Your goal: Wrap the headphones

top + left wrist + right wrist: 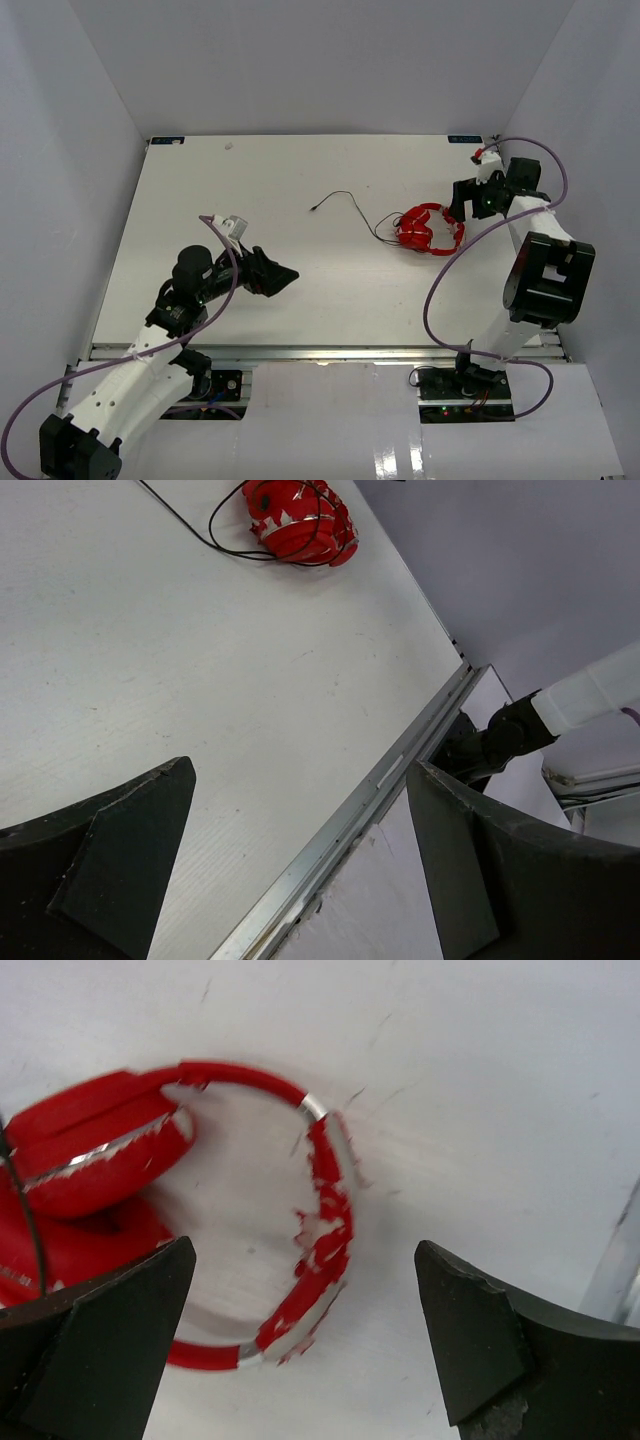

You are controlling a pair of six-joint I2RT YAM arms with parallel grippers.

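The red headphones [428, 230] lie on the white table at the right, ear cups folded together. Their thin black cord [345, 203] trails left across the table, plug end free. My right gripper [463, 203] is open and hovers just above the headband's right side; in the right wrist view the headband [325, 1210] sits between the spread fingers, untouched. My left gripper [285, 278] is open and empty at the table's left middle, far from the headphones. In the left wrist view the headphones [298, 520] and a cord loop show at the top.
White walls enclose the table [300, 170] on three sides. A metal rail [330, 351] runs along the near edge. Purple cables [445, 280] loop around both arms. The right arm's base [490, 745] shows in the left wrist view.
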